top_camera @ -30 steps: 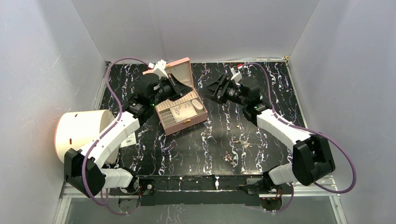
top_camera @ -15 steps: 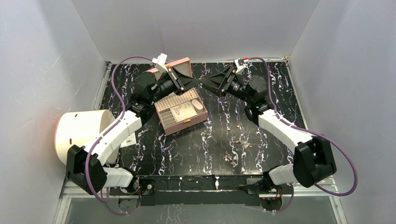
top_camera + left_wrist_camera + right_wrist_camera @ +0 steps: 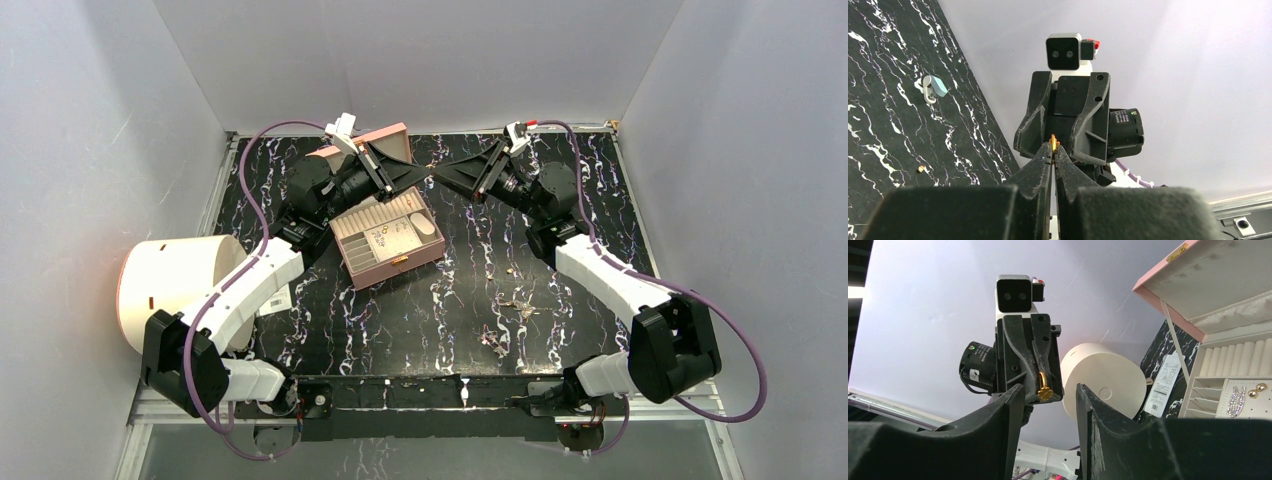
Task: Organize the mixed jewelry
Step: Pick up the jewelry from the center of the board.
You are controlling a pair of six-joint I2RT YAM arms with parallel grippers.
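Now my left gripper [image 3: 1053, 155] is clamped on a small gold ring [image 3: 1053, 141] held in the air, its long axis upright. My right gripper [image 3: 1048, 390] faces it tip to tip, jaws apart. The open pink box [image 3: 350, 270] sits just left; loose jewelry [image 3: 495, 338] lies near right.

Your left arm [image 3: 250, 280] comes up from the lower left of the top view and your right arm [image 3: 600, 275] from the lower right. Both wrists point inward, and the two meet tip to tip at upper centre. Your left gripper [image 3: 1053, 150] is clamped tight, pinching a small gold piece [image 3: 1044, 390] at its fingertips. Your right gripper [image 3: 1049, 387] faces it with its jaws parted, and in its own wrist view they frame that pinched tip.
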